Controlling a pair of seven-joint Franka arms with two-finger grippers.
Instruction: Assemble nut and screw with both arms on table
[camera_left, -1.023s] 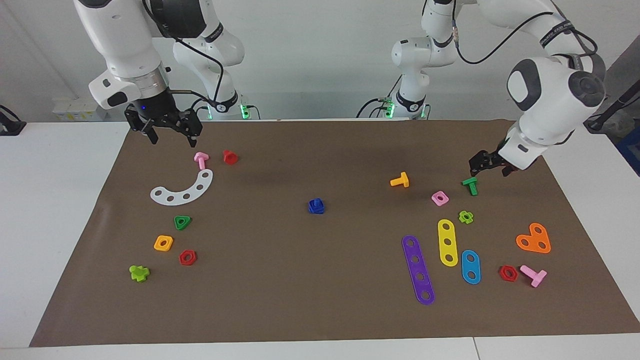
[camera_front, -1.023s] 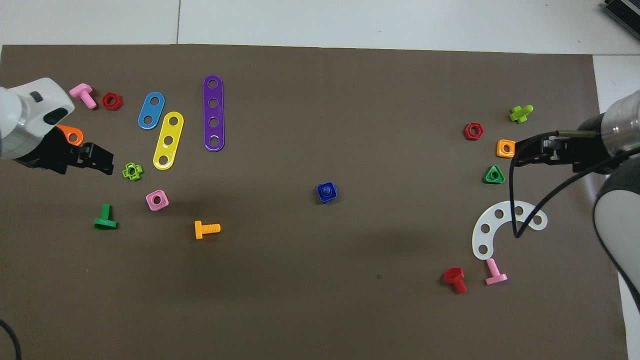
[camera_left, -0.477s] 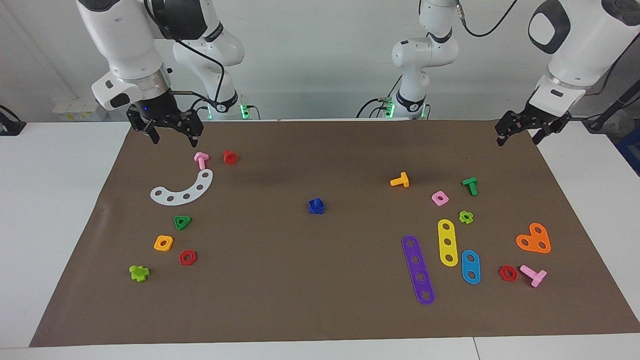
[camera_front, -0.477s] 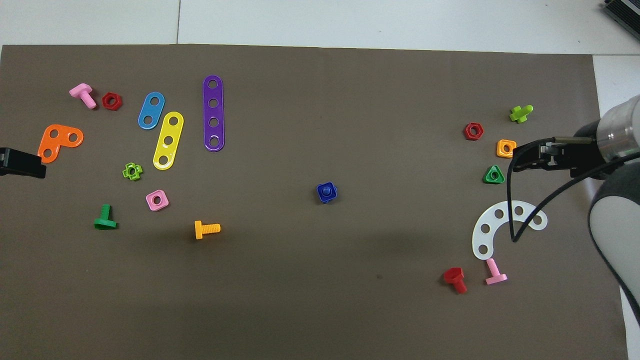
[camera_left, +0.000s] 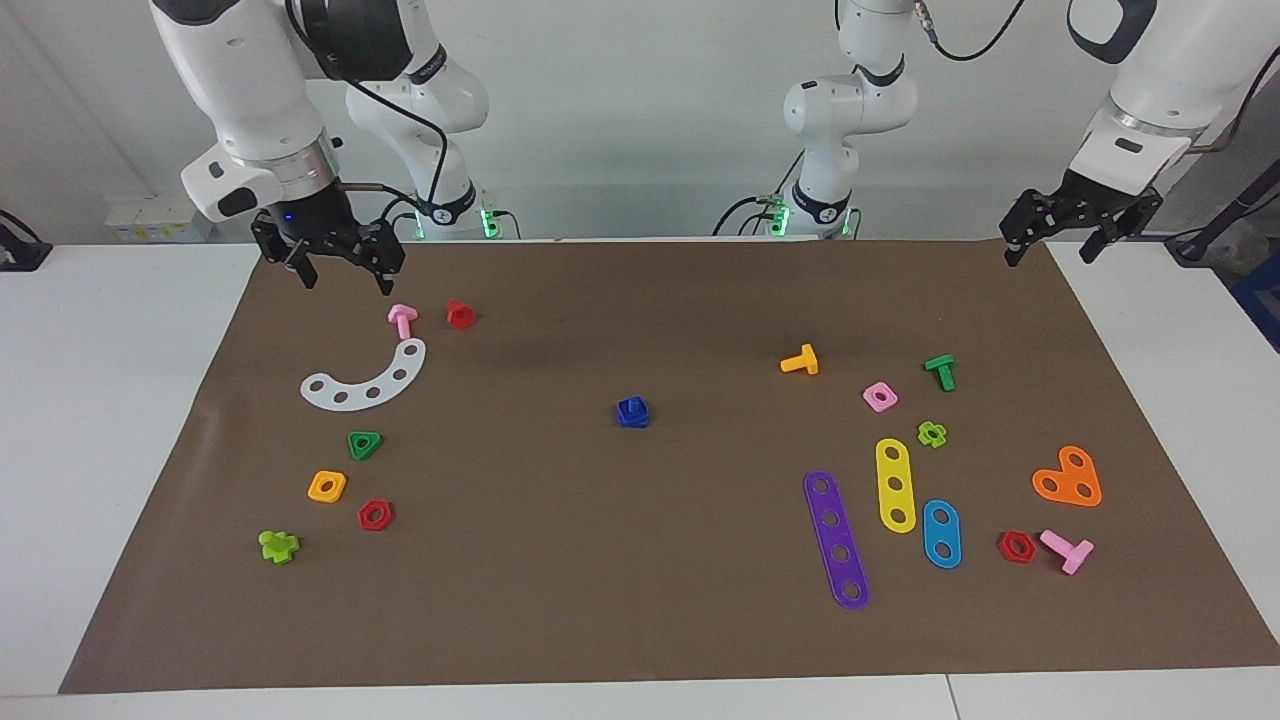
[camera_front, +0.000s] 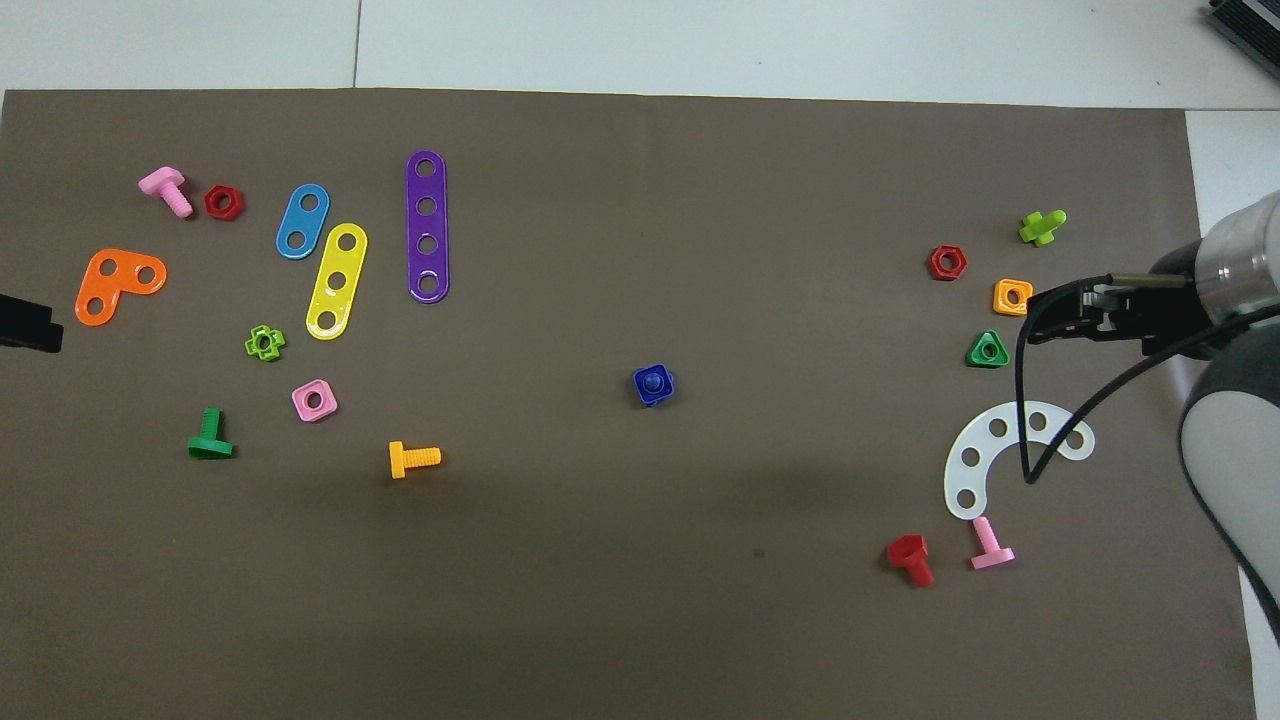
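The dark-blue square nut (camera_left: 633, 419) lies in the middle of the brown mat (camera_left: 640, 600) on the white table, with the dark-blue screw (camera_left: 630, 404) standing in its hole. In the overhead view the screw (camera_front: 653, 381) shows as a round stub inside the nut (camera_front: 640, 393). My left gripper (camera_left: 1048, 256) is open and empty, raised high over the mat at the left arm's end; only its tip (camera_front: 25, 325) shows from overhead. My right gripper (camera_left: 346, 281) (camera_front: 1045, 315) is open and empty, raised over the mat by the orange-yellow and green nuts.
Toward the right arm's end lie a white curved strip (camera_left: 366, 380), a red bolt (camera_left: 460, 314), green, orange-yellow and red nuts. Toward the left arm's end lie an orange bolt (camera_left: 800, 361), a pink nut (camera_left: 880, 397), a green bolt (camera_left: 940, 371), coloured strips and an orange plate (camera_left: 1068, 478).
My left gripper has risen almost straight up from already high over the mat. My right gripper has barely moved. The nut and screw have not moved.
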